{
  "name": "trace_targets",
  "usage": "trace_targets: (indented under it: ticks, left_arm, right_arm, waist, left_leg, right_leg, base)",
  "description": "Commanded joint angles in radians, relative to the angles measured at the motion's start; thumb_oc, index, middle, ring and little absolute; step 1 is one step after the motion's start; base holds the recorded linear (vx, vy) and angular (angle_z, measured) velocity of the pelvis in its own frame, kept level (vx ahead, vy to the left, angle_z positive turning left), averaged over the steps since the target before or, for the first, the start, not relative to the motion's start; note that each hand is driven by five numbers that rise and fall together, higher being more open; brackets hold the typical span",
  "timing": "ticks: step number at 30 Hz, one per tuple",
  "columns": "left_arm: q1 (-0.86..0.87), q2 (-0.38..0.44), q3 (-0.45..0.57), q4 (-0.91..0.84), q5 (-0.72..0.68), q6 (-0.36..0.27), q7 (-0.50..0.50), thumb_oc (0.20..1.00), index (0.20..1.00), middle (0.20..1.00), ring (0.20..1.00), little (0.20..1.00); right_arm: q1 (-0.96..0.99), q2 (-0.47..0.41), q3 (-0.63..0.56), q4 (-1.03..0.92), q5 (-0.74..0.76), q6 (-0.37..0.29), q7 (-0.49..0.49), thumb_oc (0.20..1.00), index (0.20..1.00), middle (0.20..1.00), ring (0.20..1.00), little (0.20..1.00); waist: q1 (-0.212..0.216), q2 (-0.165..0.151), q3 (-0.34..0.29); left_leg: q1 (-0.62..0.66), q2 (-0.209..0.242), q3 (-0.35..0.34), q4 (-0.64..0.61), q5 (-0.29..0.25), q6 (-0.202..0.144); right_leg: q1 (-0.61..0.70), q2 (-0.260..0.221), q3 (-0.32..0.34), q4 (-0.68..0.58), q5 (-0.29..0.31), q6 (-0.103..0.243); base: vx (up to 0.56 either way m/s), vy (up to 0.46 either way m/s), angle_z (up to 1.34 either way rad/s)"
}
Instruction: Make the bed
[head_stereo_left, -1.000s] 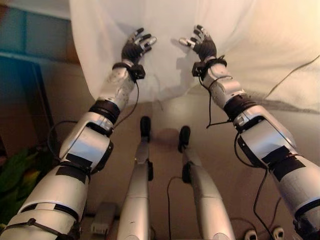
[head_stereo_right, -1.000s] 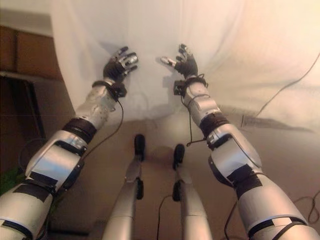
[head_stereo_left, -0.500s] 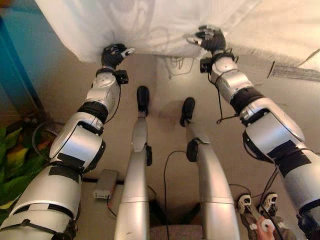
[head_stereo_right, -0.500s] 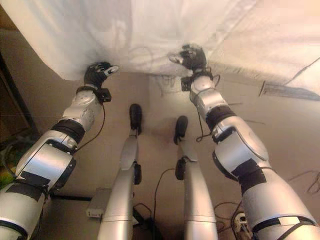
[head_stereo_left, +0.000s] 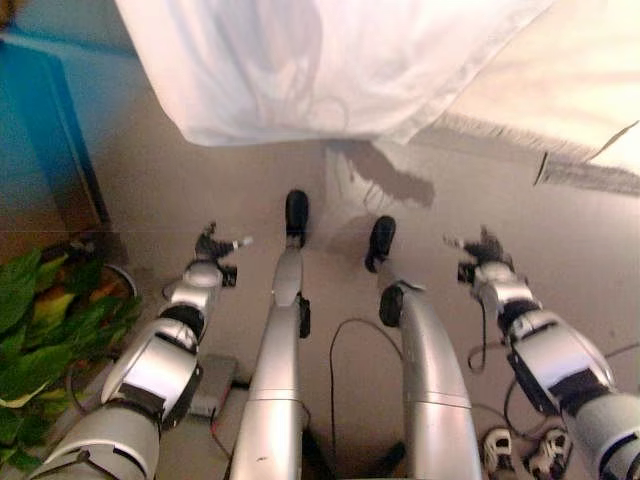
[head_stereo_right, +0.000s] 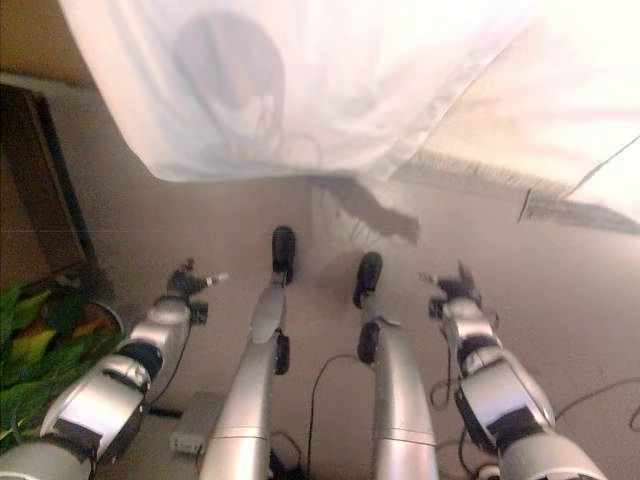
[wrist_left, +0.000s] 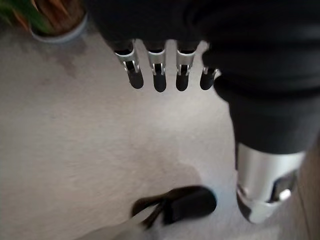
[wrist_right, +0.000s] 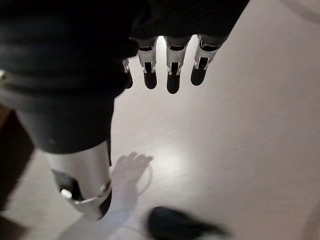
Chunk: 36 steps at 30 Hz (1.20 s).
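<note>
Sheet hanging off bed edge, plant by L robot hand — both hands empty.

Sheet ahead, plant at left

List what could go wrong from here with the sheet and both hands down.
1. The white sheet hangs over the bed edge with a loose fold at its lower corner; left as is, it may stay uneven.
2. The left robot hand and right robot hand are open and low over the floor, holding nothing, so a regrasp means reaching up again.
3. The potted plant sits near the left arm and could be brushed.
</note>
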Motion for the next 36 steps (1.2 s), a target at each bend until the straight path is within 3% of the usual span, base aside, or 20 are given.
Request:
trace_targets:
  ticks: [1, 2, 6, 7, 8, 16, 20, 26, 36]
  left_arm:
    - [0.099, -0.083, 0.021, 0.03, 0.115, -0.007, -0.037, 1.0, 1.0, 1.0, 1.0, 1.0]
    - [0.103, -0.083, 0.021, 0.029, 0.115, -0.006, -0.037, 1.0, 1.0, 1.0, 1.0, 1.0]
    - [0.249, -0.11, 0.046, 0.012, 0.172, -0.02, -0.112, 1.0, 1.0, 1.0, 1.0, 1.0]
    - [0.249, -0.11, 0.046, 0.012, 0.172, -0.02, -0.112, 1.0, 1.0, 1.0, 1.0, 1.0]
    - [0.325, -0.115, 0.069, 0.012, 0.209, -0.029, -0.131, 1.0, 1.0, 1.0, 1.0, 1.0]
    - [0.473, -0.146, 0.093, 0.058, 0.378, -0.021, -0.176, 1.0, 1.0, 1.0, 1.0, 1.0]
    - [0.521, -0.16, 0.133, 0.104, 0.411, -0.011, -0.177, 1.0, 1.0, 1.0, 1.0, 1.0]
    - [0.561, -0.154, 0.154, 0.149, 0.458, 0.004, -0.187, 1.0, 1.0, 1.0, 1.0, 1.0]
    - [0.588, -0.149, 0.171, 0.162, 0.482, 0.005, -0.185, 1.0, 1.0, 1.0, 1.0, 1.0]
  right_arm:
    - [0.14, -0.009, 0.018, -0.072, -0.113, -0.007, 0.039, 1.0, 1.0, 1.0, 1.0, 1.0]
    - [0.144, -0.008, 0.018, -0.075, -0.113, -0.006, 0.039, 1.0, 1.0, 1.0, 1.0, 1.0]
    - [0.267, 0.013, 0.016, -0.14, -0.238, -0.008, 0.086, 1.0, 1.0, 1.0, 1.0, 1.0]
    - [0.268, 0.013, 0.016, -0.14, -0.238, -0.008, 0.086, 1.0, 1.0, 1.0, 1.0, 1.0]
    - [0.328, 0.022, 0.051, -0.172, -0.376, -0.002, 0.091, 1.0, 1.0, 1.0, 1.0, 1.0]
    - [0.456, 0.069, 0.03, -0.099, -0.546, 0.038, 0.151, 1.0, 1.0, 1.0, 1.0, 1.0]
    - [0.499, 0.092, 0.018, -0.053, -0.581, 0.056, 0.169, 1.0, 1.0, 1.0, 1.0, 1.0]
    - [0.546, 0.119, -0.003, -0.027, -0.565, 0.068, 0.201, 1.0, 1.0, 1.0, 1.0, 1.0]
    - [0.574, 0.139, -0.001, -0.013, -0.571, 0.068, 0.207, 1.0, 1.0, 1.0, 1.0, 1.0]
  waist:
    - [-0.04, 0.011, 0.045]
    - [-0.04, 0.011, 0.045]
    - [-0.041, 0.008, 0.037]
    - [-0.041, 0.008, 0.041]
    - [-0.033, 0.008, -0.029]
    - [-0.019, -0.002, -0.263]
    - [-0.006, -0.013, -0.35]
    - [-0.006, -0.022, -0.413]
    - [-0.004, -0.025, -0.431]
  left_leg:
    - [0.19, -0.065, 0.049, 0.189, -0.215, 0.025]
    - [0.195, -0.066, 0.048, 0.186, -0.215, 0.025]
    - [0.505, -0.073, 0.04, 0.085, -0.184, 0.025]
    - [0.51, -0.073, 0.04, 0.083, -0.184, 0.025]
    - [0.625, -0.069, 0.037, 0.022, -0.182, 0.025]
    - [0.905, -0.055, 0.062, -0.114, -0.203, 0.031]
    - [0.99, -0.051, 0.08, -0.146, -0.223, 0.04]
    - [1.055, -0.042, 0.106, -0.185, -0.226, 0.045]
    - [1.076, -0.039, 0.116, -0.185, -0.232, 0.047]
  right_leg:
    - [0.257, 0.027, -0.012, -0.199, 0.095, 0.078]
    - [0.262, 0.027, -0.012, -0.201, 0.095, 0.078]
    - [0.587, 0.031, -0.023, -0.289, 0.114, 0.08]
    - [0.591, 0.032, -0.023, -0.291, 0.115, 0.08]
    - [0.72, 0.039, -0.026, -0.369, 0.123, 0.091]
    - [1.015, 0.077, -0.019, -0.591, 0.159, 0.118]
    - [1.099, 0.094, -0.005, -0.655, 0.169, 0.119]
    - [1.152, 0.107, 0.004, -0.66, 0.163, 0.117]
    - [1.177, 0.11, 0.003, -0.674, 0.162, 0.117]
  base:
    - [-0.06, 0.004, 0.07]
    - [-0.03, 0.009, 0.04]
    - [-0.02, -0.02, 0.05]
    - [0.16, -0.077, 0.17]
    - [0.21, -0.068, 0.15]
    - [0.14, -0.054, 0.01]
    - [0.1, -0.03, -0.04]
    - [0.04, -0.008, -0.09]
    - [0.0, 0.001, -0.07]
